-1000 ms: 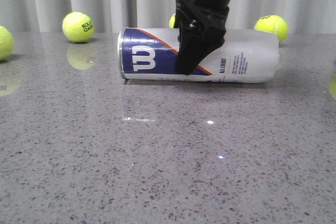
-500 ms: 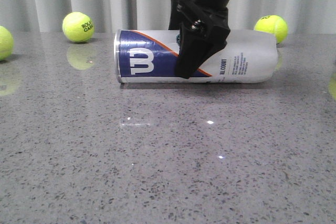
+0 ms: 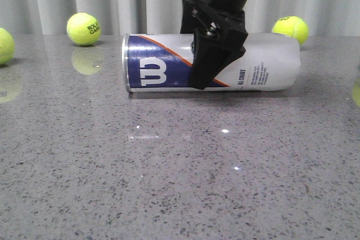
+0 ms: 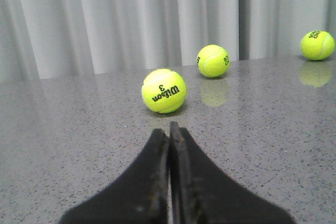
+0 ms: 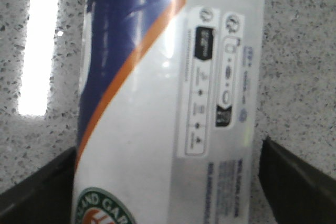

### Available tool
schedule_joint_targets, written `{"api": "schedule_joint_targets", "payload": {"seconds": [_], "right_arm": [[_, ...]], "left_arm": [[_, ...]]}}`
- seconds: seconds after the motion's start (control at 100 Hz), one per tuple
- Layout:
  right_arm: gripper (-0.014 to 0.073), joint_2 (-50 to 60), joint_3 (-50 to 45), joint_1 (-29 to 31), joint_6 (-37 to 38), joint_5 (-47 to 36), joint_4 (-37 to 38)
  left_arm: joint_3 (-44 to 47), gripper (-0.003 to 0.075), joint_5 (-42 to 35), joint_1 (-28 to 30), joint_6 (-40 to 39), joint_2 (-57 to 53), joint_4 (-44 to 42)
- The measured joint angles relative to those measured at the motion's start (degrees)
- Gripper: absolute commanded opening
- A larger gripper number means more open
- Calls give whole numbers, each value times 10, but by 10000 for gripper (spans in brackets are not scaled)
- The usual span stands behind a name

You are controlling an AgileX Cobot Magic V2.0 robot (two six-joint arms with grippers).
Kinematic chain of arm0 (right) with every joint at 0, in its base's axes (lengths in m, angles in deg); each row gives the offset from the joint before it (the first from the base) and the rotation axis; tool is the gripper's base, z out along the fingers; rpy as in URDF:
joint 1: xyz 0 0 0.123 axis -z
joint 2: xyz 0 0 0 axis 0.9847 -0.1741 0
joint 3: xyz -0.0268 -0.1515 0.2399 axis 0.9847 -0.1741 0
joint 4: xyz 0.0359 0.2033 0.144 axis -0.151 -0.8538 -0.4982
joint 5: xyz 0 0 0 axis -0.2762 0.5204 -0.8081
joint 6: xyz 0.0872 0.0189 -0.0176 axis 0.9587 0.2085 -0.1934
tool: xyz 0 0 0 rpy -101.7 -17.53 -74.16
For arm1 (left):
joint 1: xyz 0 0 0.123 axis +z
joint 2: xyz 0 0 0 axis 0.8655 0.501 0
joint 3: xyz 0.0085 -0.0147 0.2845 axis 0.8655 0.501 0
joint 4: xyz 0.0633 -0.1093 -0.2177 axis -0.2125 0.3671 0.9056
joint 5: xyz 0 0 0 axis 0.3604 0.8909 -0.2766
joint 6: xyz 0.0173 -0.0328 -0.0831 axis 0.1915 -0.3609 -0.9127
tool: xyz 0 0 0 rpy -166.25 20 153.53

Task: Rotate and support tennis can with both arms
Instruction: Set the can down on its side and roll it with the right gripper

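The tennis can [image 3: 211, 62] is lying on its side on the grey bench [image 3: 180, 172], a little past the centre in the front view, with its metal rim end pointing to 9 o'clock and its clear base to 3 o'clock.

At far 9 o'clock a tennis ball [image 3: 5, 45] is sitting at the edge of the picture, and another ball [image 3: 84, 28] is resting near it at about 10 o'clock; both are well apart from the can. The left claw [image 4: 169, 182] is not appearing in the front view. Its own camera is showing its two fingers pressed together with nothing between them, pointing at a Wilson ball [image 4: 164, 91].

The right claw [image 3: 211, 63] is coming down from 12 o'clock over the middle of the can. In the right wrist view its fingers [image 5: 299, 182] are standing on both sides of the body; whether they are pressing it, I cannot tell. At 2 o'clock one more ball [image 3: 290, 28] is waiting behind the base.

I am judging the can as light, stiff but thin, smooth and ready to roll. The middle seems the best place for holding, with the second arm supporting one end.
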Motion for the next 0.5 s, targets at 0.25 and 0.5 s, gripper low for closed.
{"api": "schedule_joint_targets", "payload": {"seconds": [0.25, 0.5], "right_arm": [[666, 0, 0, 0, 0, 8, -1], [666, 0, 0, 0, 0, 10, -1]], "left_arm": [[0, -21, 0, 0, 0, 0, 0], [0, -21, 0, 0, 0, 0, 0]]}}
